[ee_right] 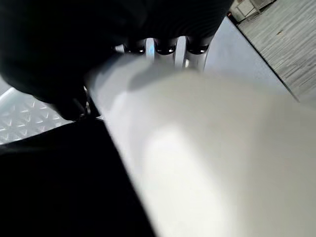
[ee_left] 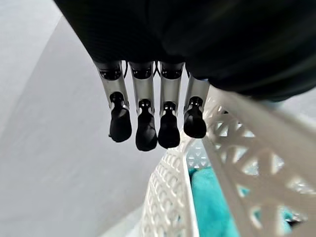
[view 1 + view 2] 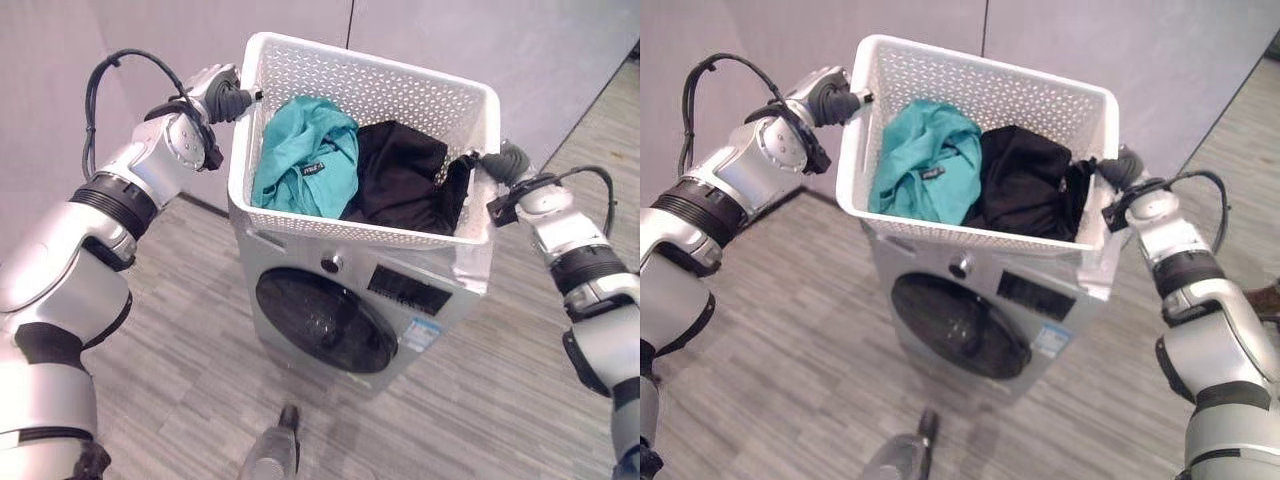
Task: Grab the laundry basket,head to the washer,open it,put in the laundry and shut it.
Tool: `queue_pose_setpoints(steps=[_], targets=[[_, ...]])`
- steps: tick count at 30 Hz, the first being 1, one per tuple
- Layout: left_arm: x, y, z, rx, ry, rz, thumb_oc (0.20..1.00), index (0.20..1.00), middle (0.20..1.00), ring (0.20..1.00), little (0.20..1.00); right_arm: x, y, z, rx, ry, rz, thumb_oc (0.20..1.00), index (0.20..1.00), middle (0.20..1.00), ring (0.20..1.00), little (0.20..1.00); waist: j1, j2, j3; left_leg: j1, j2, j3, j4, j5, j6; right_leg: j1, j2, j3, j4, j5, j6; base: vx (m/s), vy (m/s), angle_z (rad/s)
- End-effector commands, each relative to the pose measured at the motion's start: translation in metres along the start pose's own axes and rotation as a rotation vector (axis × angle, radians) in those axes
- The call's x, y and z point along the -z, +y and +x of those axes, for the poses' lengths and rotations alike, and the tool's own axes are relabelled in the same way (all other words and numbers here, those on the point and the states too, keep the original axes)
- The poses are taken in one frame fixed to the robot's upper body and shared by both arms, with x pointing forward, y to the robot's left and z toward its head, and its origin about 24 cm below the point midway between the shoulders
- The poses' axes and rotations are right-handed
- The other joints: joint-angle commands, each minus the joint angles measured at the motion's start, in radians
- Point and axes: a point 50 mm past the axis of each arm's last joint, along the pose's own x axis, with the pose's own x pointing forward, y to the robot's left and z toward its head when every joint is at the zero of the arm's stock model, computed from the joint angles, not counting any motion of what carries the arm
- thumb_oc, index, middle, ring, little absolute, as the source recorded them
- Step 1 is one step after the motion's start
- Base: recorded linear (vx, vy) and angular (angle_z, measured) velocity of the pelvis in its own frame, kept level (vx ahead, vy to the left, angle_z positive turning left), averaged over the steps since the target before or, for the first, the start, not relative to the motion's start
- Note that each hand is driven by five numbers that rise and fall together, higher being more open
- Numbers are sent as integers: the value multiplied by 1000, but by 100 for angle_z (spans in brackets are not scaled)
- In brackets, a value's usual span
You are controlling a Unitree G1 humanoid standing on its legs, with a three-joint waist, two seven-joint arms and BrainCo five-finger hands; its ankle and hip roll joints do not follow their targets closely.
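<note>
Hands point(image 3: 228, 95) point(image 3: 503, 160), grips unclear, at ends of level basket point(image 3: 400, 95) lying left-right.

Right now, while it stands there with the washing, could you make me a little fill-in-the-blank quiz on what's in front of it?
1. The white laundry basket holds a black garment and a ____ one.
2. The basket is held above the ____.
3. The washer's round door is ____.
4. The left hand and right hand are at opposite ____ of the basket.

Answers: teal; washer; closed; ends
</note>
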Motion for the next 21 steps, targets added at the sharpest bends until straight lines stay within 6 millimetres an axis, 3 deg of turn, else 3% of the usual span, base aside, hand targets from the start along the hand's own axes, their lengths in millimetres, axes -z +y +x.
queue_pose_setpoints(steps=[1,4,7,8,10,14,21], targets=[[18,76,-5,-254,98,23,200,200,200,200,200,15,-52,-6,172,79,-90,200,200,200,200,200,8,25,-36,80,2,-22,-111,-10,-42,130,-109,15,-309,129,57,200,-9,-7],[16,67,-2,-227,107,53,200,200,200,200,200,19,-69,-9,197,114,-96,200,200,200,200,200,-16,47,-37,117,25,-27,-133,-26,-60,126,-171,-19,-511,177,62,131,-61,17],[11,57,2,-193,104,65,200,200,200,200,200,24,-68,-10,193,130,-90,200,200,200,200,200,-17,31,-54,136,24,1,-138,-46,-69,202,-154,-48,-645,191,79,120,-89,32],[11,56,2,-192,104,65,200,200,200,200,200,24,-68,-10,192,131,-90,200,200,200,200,200,-16,31,-54,138,25,1,-140,-45,-69,206,-153,-49,-651,193,79,127,-113,22],[3,35,4,-142,57,52,200,200,200,200,200,39,-66,-14,171,175,-106,200,200,200,200,200,-8,24,-65,141,35,1,-157,-42,-82,231,-128,-68,-703,185,83,60,-87,1],[-7,23,7,-115,22,52,200,200,200,200,200,51,-64,-19,157,195,-107,200,200,200,200,200,-12,17,-63,134,42,-11,-166,-37,-93,237,-112,-82,-724,173,77,21,-70,-18],[-2,14,4,-78,24,46,200,200,200,200,200,74,-29,-29,62,186,-75,200,200,200,200,200,-22,7,-50,110,53,-34,-171,-31,-106,231,-89,-102,-738,154,66,15,-51,1]])
